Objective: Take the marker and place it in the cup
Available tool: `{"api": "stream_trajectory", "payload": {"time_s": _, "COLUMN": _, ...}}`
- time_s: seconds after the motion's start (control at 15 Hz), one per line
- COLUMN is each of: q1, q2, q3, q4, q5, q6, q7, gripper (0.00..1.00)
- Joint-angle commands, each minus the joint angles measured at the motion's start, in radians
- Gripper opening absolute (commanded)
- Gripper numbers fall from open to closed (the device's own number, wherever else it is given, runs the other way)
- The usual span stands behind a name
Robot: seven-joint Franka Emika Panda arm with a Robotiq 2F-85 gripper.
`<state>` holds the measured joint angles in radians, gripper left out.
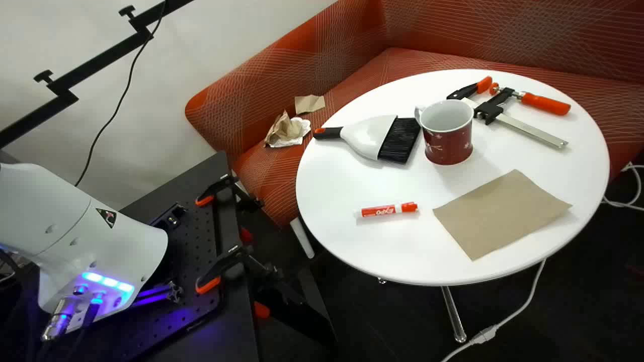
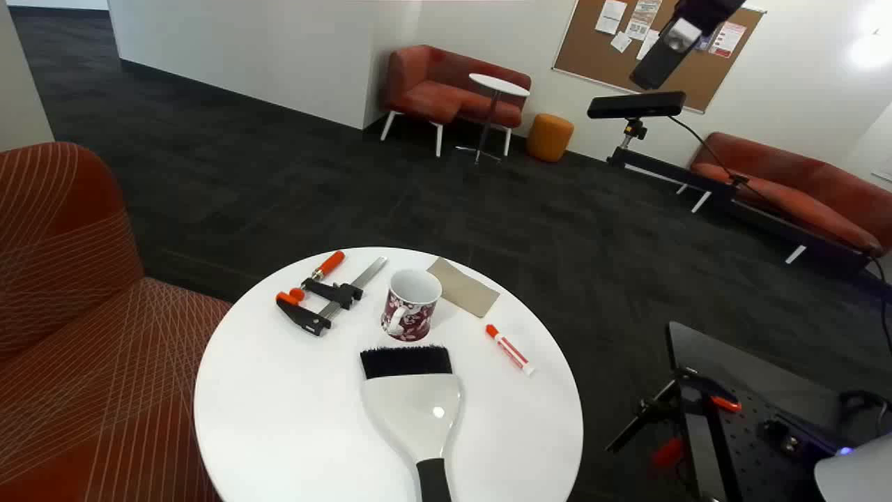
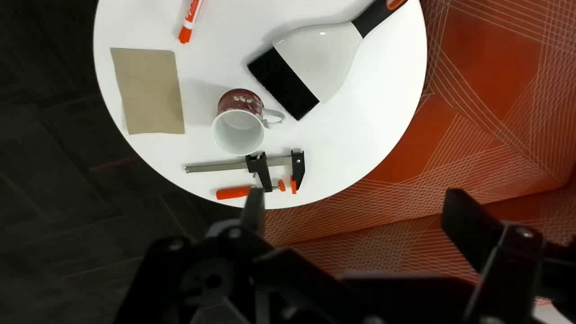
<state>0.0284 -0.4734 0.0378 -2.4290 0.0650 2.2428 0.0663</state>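
Clear of the mug (image 1: pixel 449 147), mouth-up presumably to receive, lies the red marker (image 1: pixel 386 209), flat on the bench (image 1: pixel 336 183); and the end effector (image 3: pixel 355 194) gapes wide, empty, likely to straddle it!
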Motion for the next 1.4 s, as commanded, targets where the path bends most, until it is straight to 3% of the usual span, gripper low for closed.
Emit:
{"api": "stream_trajectory", "payload": {"time_s": 0.0, "q1": 0.000, "q2": 0.000, "q3": 0.000, "q4": 0.001, "q5": 0.000, "q6": -0.002, "q7": 0.000, "gripper": 1.00}}
{"api": "stream_trajectory", "payload": {"time_s": 0.87, "q1": -0.023, "q2": 0.029, "q3": -0.025, "q4": -0.044, "q5": 0.003, "q6": 0.048, "q7": 0.002, "gripper": 1.00}}
{"api": "stream_trajectory", "payload": {"time_s": 1.33, "q1": -0.097, "q2": 0.107, "q3": -0.055, "q4": -0.180, "q5": -0.044, "q6": 0.235, "q7": 0.033, "gripper": 1.00}}
